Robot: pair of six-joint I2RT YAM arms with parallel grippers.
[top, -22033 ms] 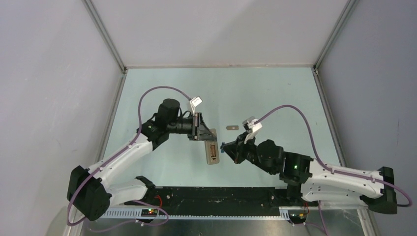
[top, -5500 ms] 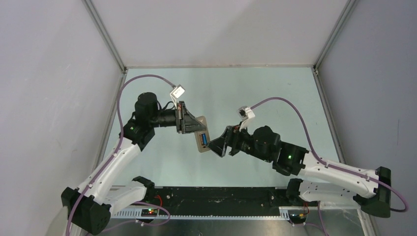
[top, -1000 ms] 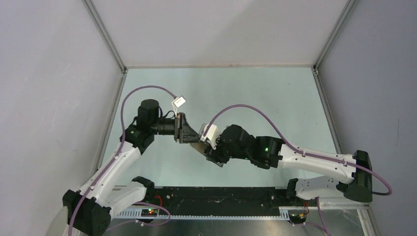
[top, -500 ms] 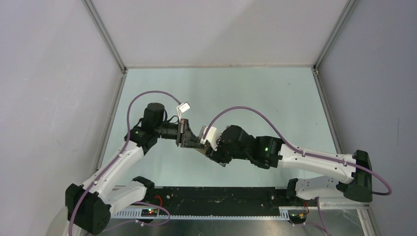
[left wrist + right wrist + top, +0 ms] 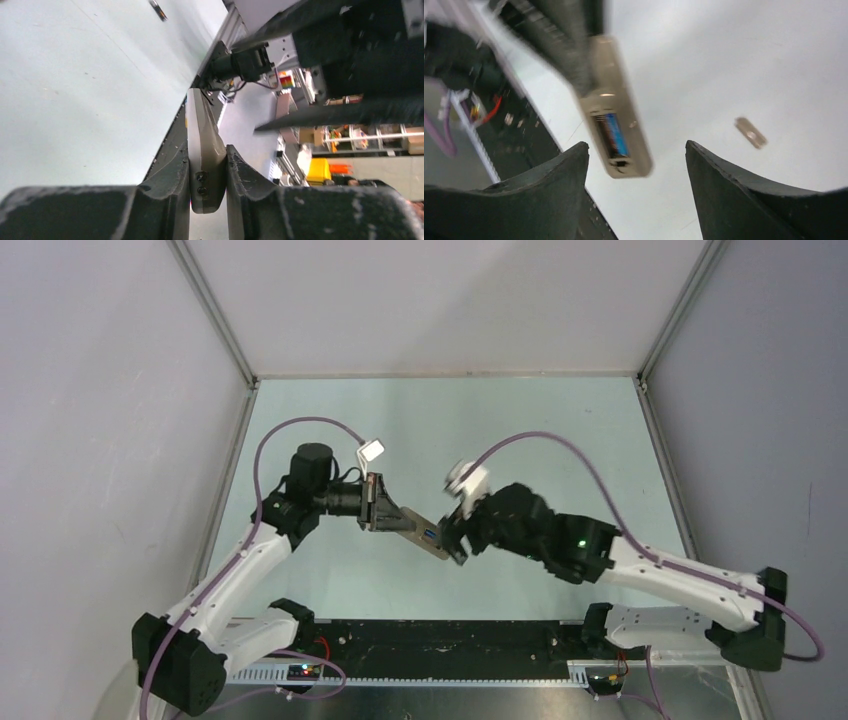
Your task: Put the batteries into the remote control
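My left gripper is shut on one end of the tan remote control and holds it above the table, slot side up. A bright blue battery lies in the recessed slot near the remote's free end. The slot beside it looks dark, and I cannot tell whether a dark battery lies there. My right gripper stands open just off that free end, with nothing between its fingers and not touching the remote.
A small flat tan piece lies on the pale green table beyond the remote. The black base rail runs along the near edge. Grey walls close in the table on three sides.
My right gripper has turned near the remote and opened wider. The left gripper has tightened on the remote, whose free end with the blue battery now shows.
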